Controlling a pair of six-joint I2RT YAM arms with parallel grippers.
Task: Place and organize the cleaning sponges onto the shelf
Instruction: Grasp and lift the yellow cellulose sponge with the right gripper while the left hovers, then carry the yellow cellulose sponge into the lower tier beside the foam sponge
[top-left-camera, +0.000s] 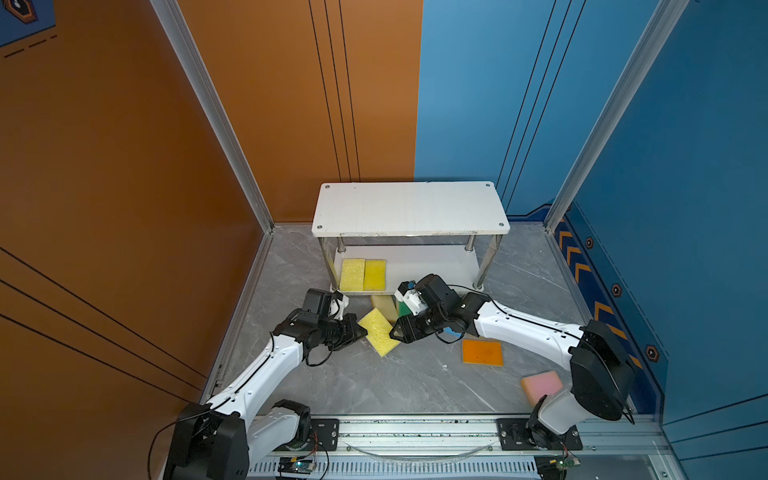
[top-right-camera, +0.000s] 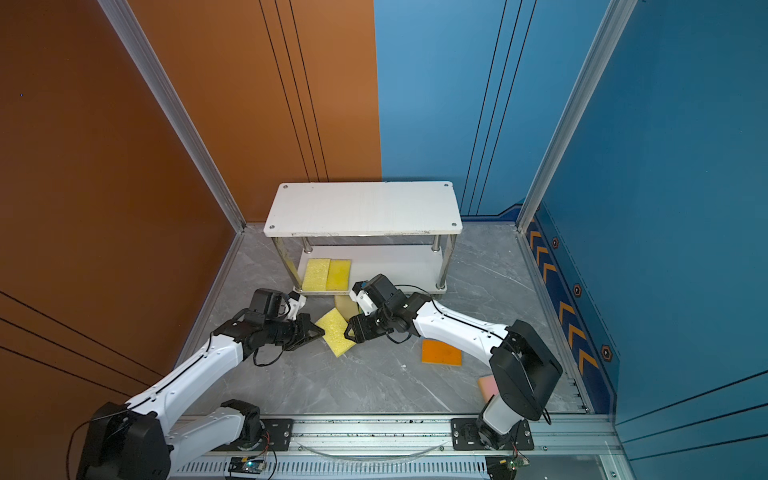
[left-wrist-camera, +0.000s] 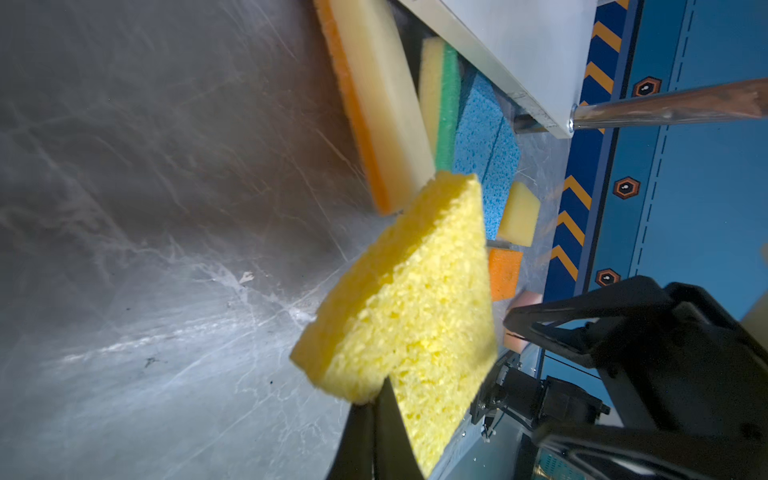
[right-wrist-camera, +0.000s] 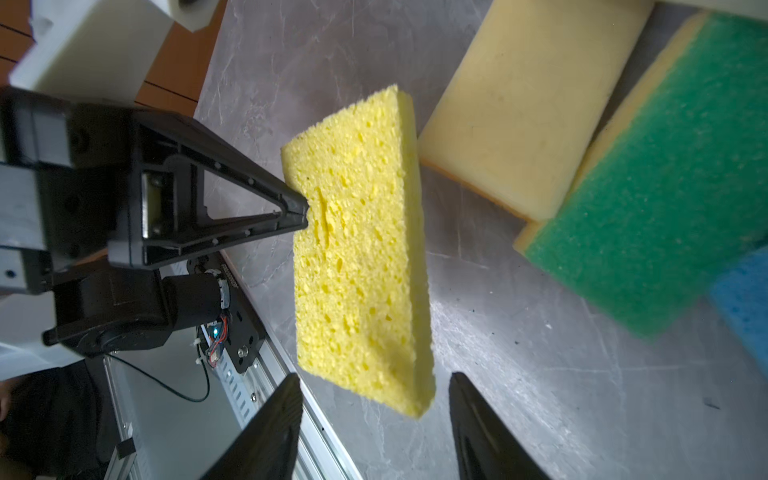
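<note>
Taking both top views first, inspection found the held yellow sponge (top-left-camera: 377, 331) hanging clear of the table (top-left-camera: 374, 386), just in front of the shelf (top-left-camera: 409, 208). It hung between the left gripper (top-left-camera: 362, 332) and the right gripper (top-left-camera: 395, 332). Two yellow sponges (top-left-camera: 363, 274) lay touching, side by side, at the left end of the lower tier. The orange sponge (top-left-camera: 482, 352) and pink sponge (top-left-camera: 540, 384) lay on the table, well apart from the shelf.

In the left wrist view, the left gripper (left-wrist-camera: 384, 384) was clamped on the sponge's near edge and carried it tilted. The beige sponge (left-wrist-camera: 382, 104), green-faced sponge (left-wrist-camera: 446, 104) and blue sponge (left-wrist-camera: 482, 137) lay packed beside the shelf's lower board.

In the right wrist view, the right gripper (right-wrist-camera: 374, 380) stood with jaws apart astride the sponge's free end, neither finger touching it. This pose was judged a handover, or a regrip to square the sponge for the lower tier.
</note>
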